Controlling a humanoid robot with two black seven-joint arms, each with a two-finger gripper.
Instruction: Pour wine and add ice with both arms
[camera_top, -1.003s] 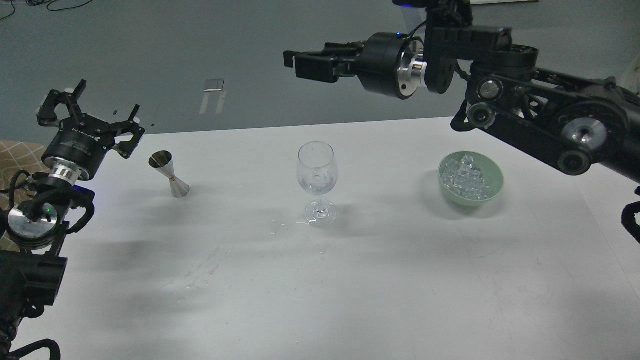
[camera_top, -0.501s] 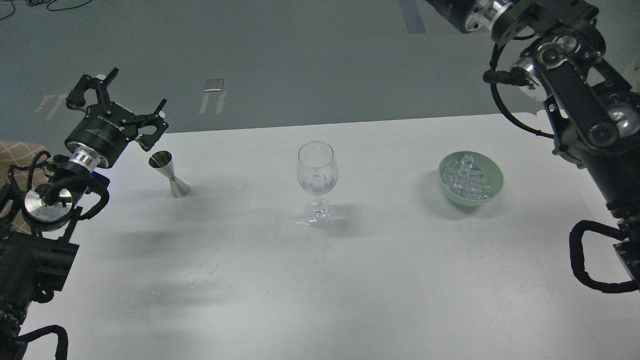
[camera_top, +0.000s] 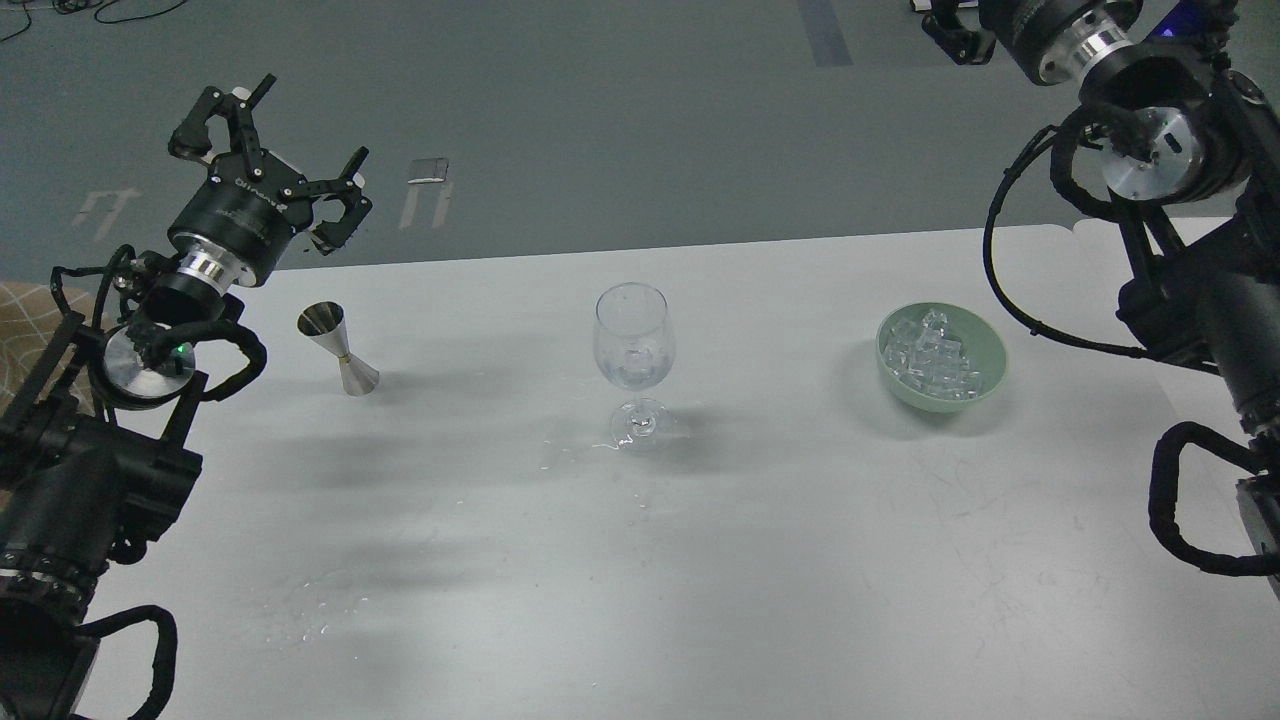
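The left gripper (camera_top: 268, 152) is seen with fingers spread and empty, raised above and behind the steel jigger (camera_top: 338, 348). Judged from this, the jigger should be grasped at its narrow waist, kept upright, then tipped slowly over the wine glass (camera_top: 634, 365), which stands well right of the jigger. Whether wine lies in the jigger cannot be told; something clear sits in the glass bowl. The ice (camera_top: 932, 352) is heaped in the green bowl (camera_top: 990, 368), right of the glass. The right gripper is cut off; its state cannot be told.
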